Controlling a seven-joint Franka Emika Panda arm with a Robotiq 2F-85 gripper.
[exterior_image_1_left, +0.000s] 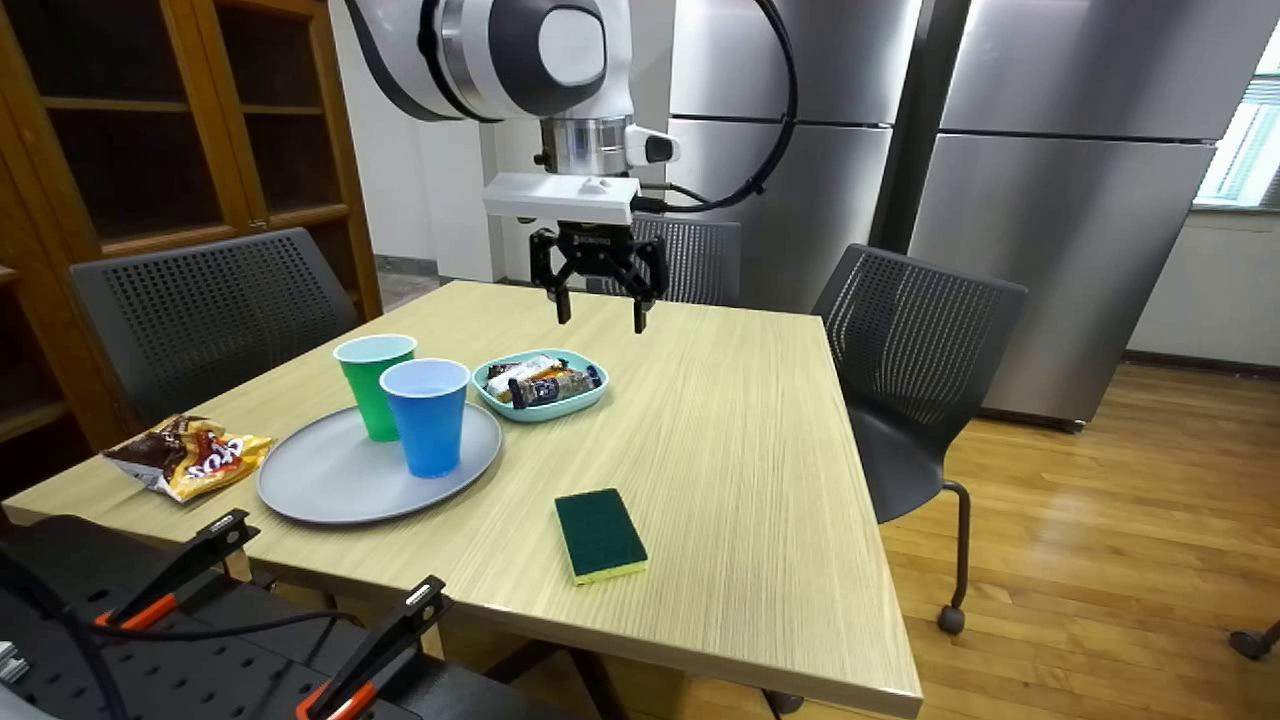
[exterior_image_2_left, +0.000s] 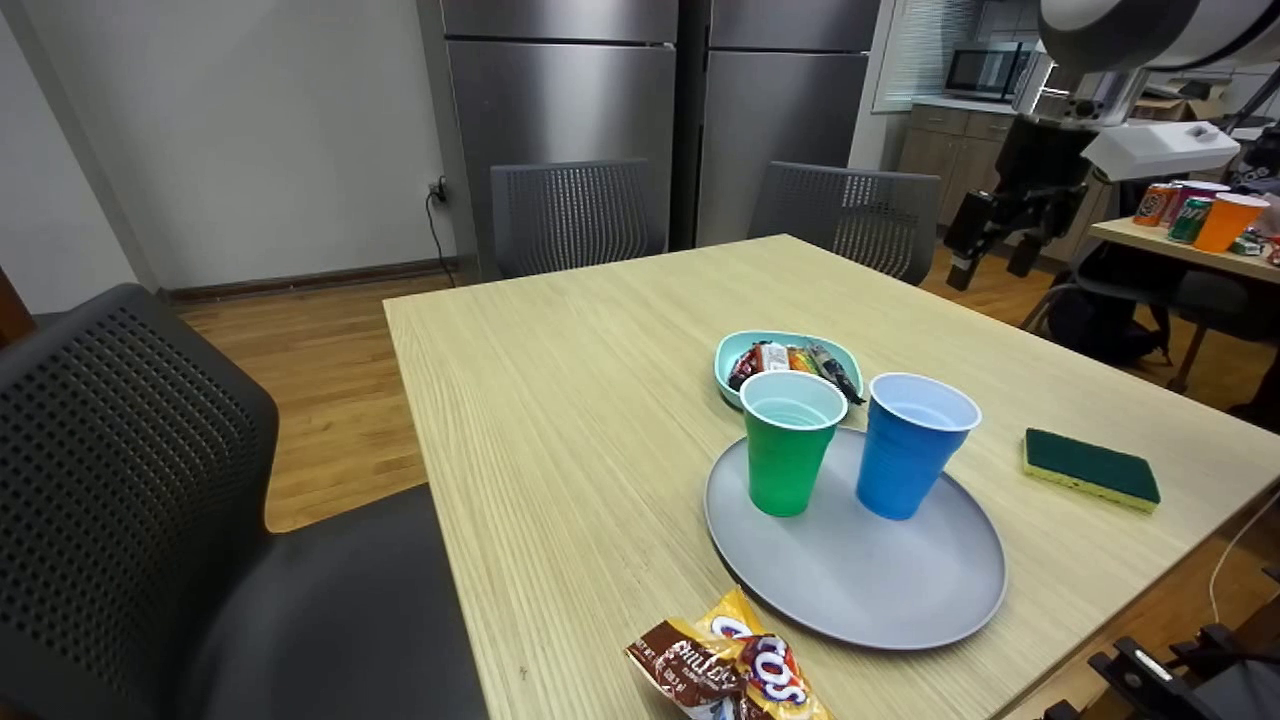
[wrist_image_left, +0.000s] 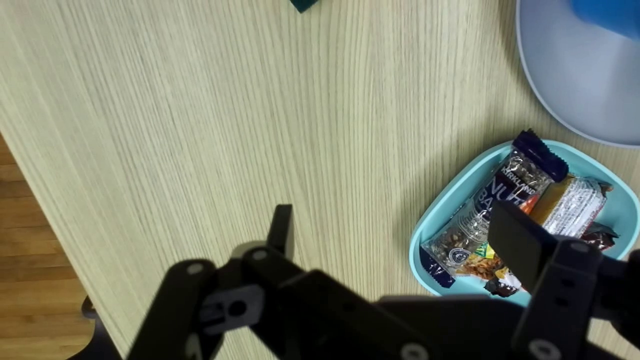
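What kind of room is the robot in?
It's probably a kitchen or a break room. You can tell by the two tall silver fridges, the microwave, and the big table with chairs around it.

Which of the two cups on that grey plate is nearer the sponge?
The blue cup: in both exterior views it stands closer to the sponge, while the green cup stands farther off on the same plate.

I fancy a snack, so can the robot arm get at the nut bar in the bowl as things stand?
Probably yes: the jaws hang open above the table, and nothing seems to cover the nut bar in the bowl, though other snacks beside it could crowd the grip.
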